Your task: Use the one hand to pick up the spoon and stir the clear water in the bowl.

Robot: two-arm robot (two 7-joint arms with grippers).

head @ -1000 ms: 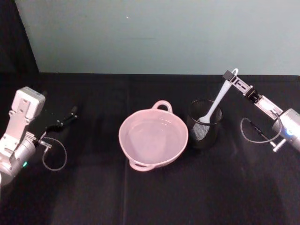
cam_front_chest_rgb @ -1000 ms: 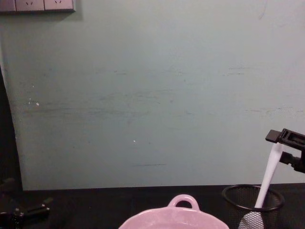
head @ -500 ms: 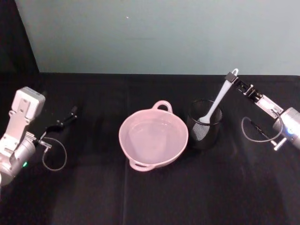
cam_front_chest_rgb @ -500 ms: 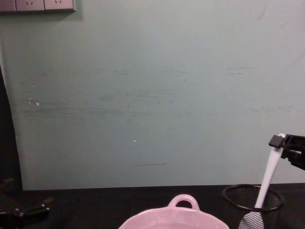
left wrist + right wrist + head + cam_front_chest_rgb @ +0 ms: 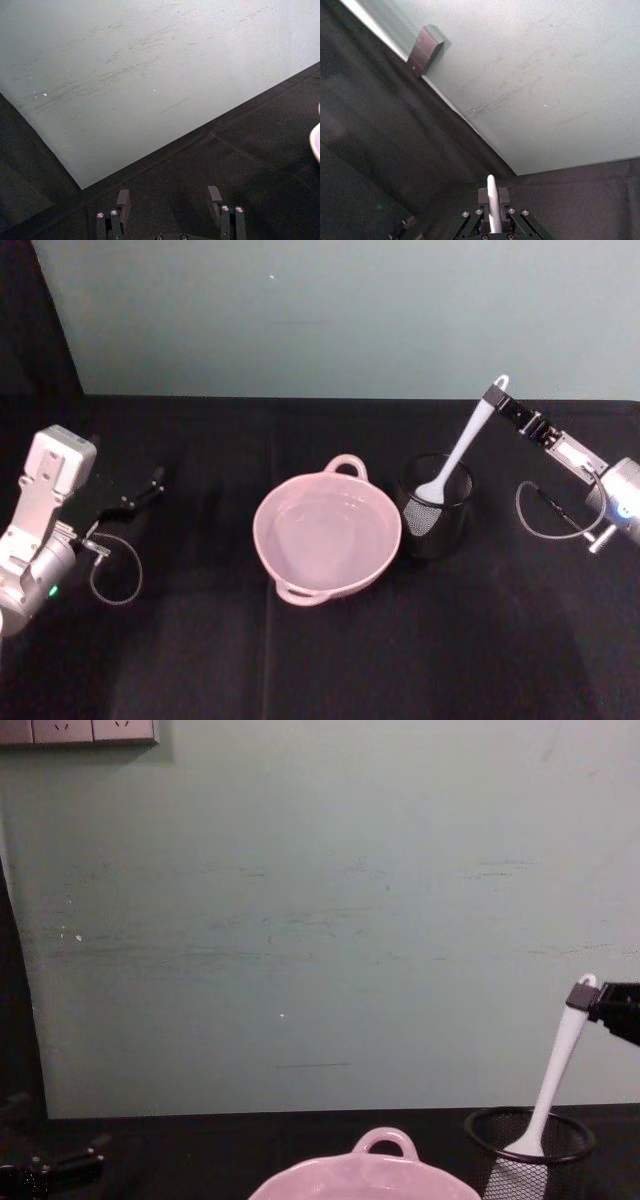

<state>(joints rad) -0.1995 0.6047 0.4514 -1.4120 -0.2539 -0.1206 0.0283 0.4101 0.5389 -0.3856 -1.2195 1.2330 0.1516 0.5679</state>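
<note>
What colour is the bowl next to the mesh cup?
The bowl is a glossy pale pink; the head view shows it best.

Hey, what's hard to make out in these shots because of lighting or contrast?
Head view: the clear water barely shows against the pink bowl; the black mesh cup and left gripper merge into the dark cloth. Right wrist view: the white spoon stands out bright in the right gripper.

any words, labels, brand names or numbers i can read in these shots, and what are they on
None can be read.
White label on the right gripper, which holds the spoon: too small to read.
Wall sockets: no legible marking.
Bowl, mesh cup: no print visible.
Left gripper, parked at the table's left: no label visible.
</note>
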